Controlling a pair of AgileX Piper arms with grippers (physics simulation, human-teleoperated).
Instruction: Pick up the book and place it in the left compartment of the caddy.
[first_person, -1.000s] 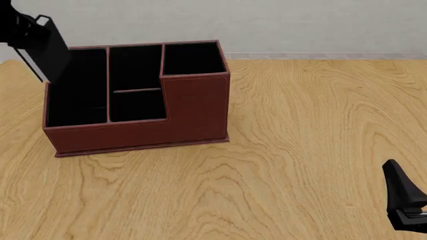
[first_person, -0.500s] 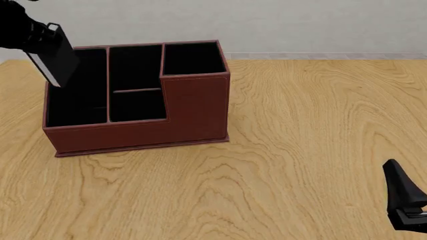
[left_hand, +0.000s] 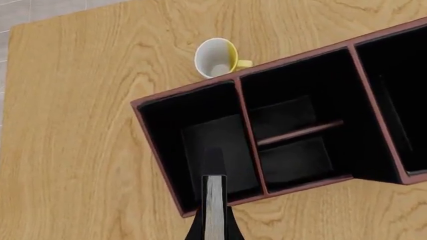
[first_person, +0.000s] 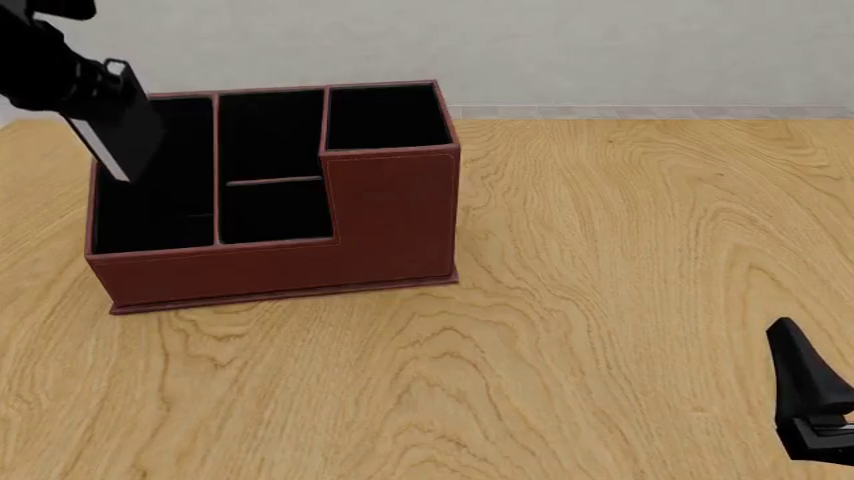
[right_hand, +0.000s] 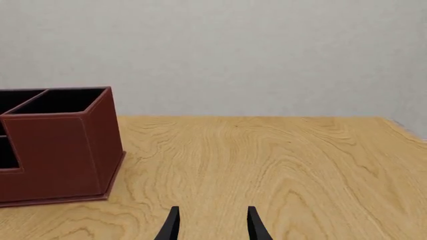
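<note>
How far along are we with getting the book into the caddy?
Done: the book is picked up, clamped in the left pincer. In hand: it hangs tilted over the left compartment of the caddy, not yet inside. Left: lower it in and release. The right pincer sits open, away from the caddy.

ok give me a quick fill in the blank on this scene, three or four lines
1. The left gripper holds the book above the ____ compartment of the caddy.
2. The right gripper is ____ and holds nothing.
3. Behind the caddy stands a yellow ____.
4. The caddy has ____ compartments.

Missing words: left; open; mug; four
</note>
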